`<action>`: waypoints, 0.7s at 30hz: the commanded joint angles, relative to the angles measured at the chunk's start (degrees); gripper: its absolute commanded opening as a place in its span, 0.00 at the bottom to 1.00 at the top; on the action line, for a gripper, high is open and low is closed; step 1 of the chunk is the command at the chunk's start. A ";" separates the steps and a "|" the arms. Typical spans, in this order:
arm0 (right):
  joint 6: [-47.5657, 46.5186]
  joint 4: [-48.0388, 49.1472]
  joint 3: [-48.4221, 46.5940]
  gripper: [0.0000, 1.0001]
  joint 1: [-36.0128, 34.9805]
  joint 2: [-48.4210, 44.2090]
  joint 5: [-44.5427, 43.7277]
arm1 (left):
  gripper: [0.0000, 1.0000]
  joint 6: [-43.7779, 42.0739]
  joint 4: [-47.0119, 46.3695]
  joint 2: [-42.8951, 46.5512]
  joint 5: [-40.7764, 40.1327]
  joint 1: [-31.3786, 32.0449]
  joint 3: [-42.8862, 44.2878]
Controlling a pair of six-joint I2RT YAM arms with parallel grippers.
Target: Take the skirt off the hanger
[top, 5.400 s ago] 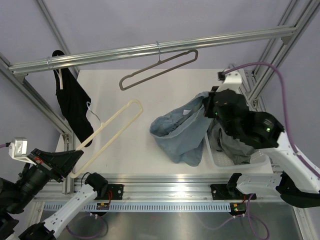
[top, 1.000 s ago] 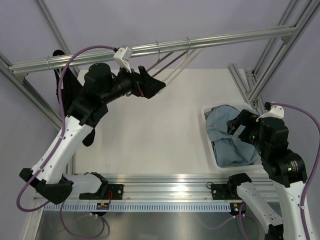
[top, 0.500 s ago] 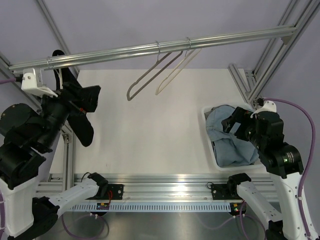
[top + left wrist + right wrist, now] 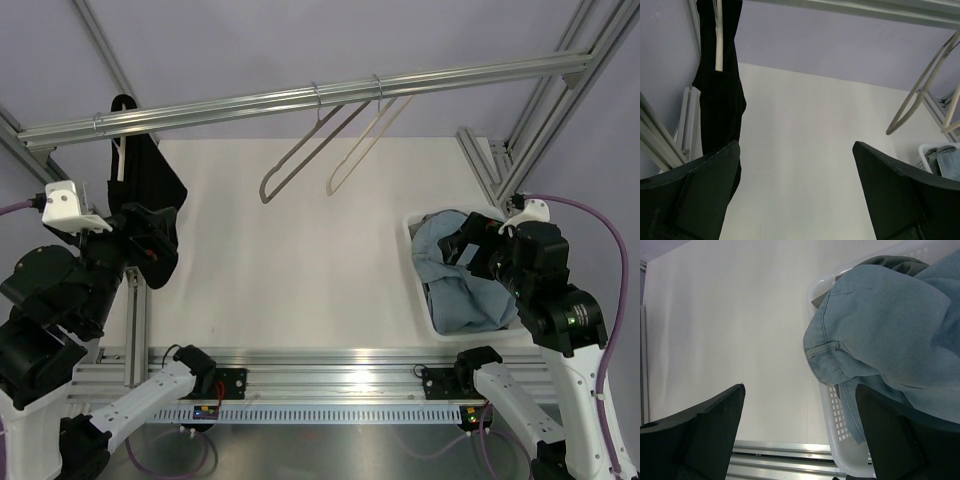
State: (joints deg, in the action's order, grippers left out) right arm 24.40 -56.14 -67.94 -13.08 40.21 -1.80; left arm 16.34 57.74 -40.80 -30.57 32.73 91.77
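— Black jaws on the left gripper [image 4: 795, 145] stand wide apart with nothing between them, right?

— Right. It hangs over the table's [image 4: 300, 280] 9 o'clock edge, near the black garment [image 4: 150, 190] that dangles from the rail [image 4: 200, 110] at 10 o'clock. The right gripper [image 4: 800, 387] is spread just as wide, gripping nothing, over the 9 o'clock rim of the basket [image 4: 832, 425].

— Where is the skirt [image 4: 890, 261]?

— In that basket, at 3 o'clock in the top view. The blue denim of the skirt shows plainly in the right wrist view, heaped over a dark grey garment. The skirt laps over the 9 o'clock rim. Which way the skirt points, and how its long axis runs, I cannot tell.

— And the hanger [image 4: 291, 157]?

— Bare, hooked on the rail near 12 o'clock, well apart from the skirt. Seen from above, its long axis slants from the hook at 1 o'clock down to its far tip at 7 o'clock. A darker hanger [image 4: 350, 148] hangs just beside it on the 9 o'clock side, slanted the same way.

— Any labels or writing?

— Nothing large enough to read.
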 commanded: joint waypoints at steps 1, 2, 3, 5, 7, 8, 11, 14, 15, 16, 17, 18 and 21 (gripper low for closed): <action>-0.24 2.26 -0.88 0.99 -0.01 -0.21 1.54 | 0.99 -2.36 -5.17 0.37 2.89 -0.12 1.22; -0.06 2.18 -0.70 1.00 0.07 -0.22 1.54 | 0.99 -2.54 -5.79 0.54 2.79 -0.12 1.92; -0.06 2.17 -0.61 0.99 0.07 -0.30 3.02 | 0.99 -3.58 -6.23 0.63 2.97 -0.12 2.27; -0.06 2.00 -0.61 1.00 0.07 -0.39 3.38 | 0.99 -4.65 -6.32 0.11 2.36 -0.12 3.50; -0.32 1.47 -0.79 0.99 0.07 -0.57 3.12 | 0.99 -5.96 -4.83 -1.47 -0.44 -0.12 6.14; -0.41 1.47 -1.05 0.99 -0.01 -0.57 3.03 | 0.99 -6.14 -4.13 -2.00 -1.94 -0.12 6.84; -0.32 1.29 -1.23 1.00 0.07 -0.92 3.03 | 0.99 -7.02 -2.28 -2.89 -8.53 -0.12 7.55; -0.41 1.21 -0.88 0.99 0.07 -1.18 3.12 | 0.99 -8.78 -3.85 -1.31 -10.65 -0.12 4.75; -0.50 1.12 -0.79 0.99 -0.01 -1.18 3.21 | 0.99 -9.04 -4.12 -1.13 -11.18 -0.12 3.95; -0.58 1.12 -0.70 0.99 0.07 -1.18 3.30 | 0.99 -8.96 -3.77 -0.87 -12.31 -0.12 2.73; -0.58 1.21 -0.35 0.99 0.07 -1.18 3.38 | 0.99 -8.78 -3.42 -0.86 -12.76 -0.04 2.11; -0.50 1.12 -0.17 0.99 -0.01 -1.27 3.39 | 0.99 -8.26 -3.07 -0.95 -13.37 -0.12 1.32; -0.41 1.21 0.18 0.99 -0.01 -1.62 3.56 | 0.99 -6.59 -1.22 -1.13 -14.43 -0.12 -1.93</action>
State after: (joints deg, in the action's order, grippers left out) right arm 24.43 -55.61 -67.88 -13.08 39.18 0.27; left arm 9.30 56.25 -41.82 -40.99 32.71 92.09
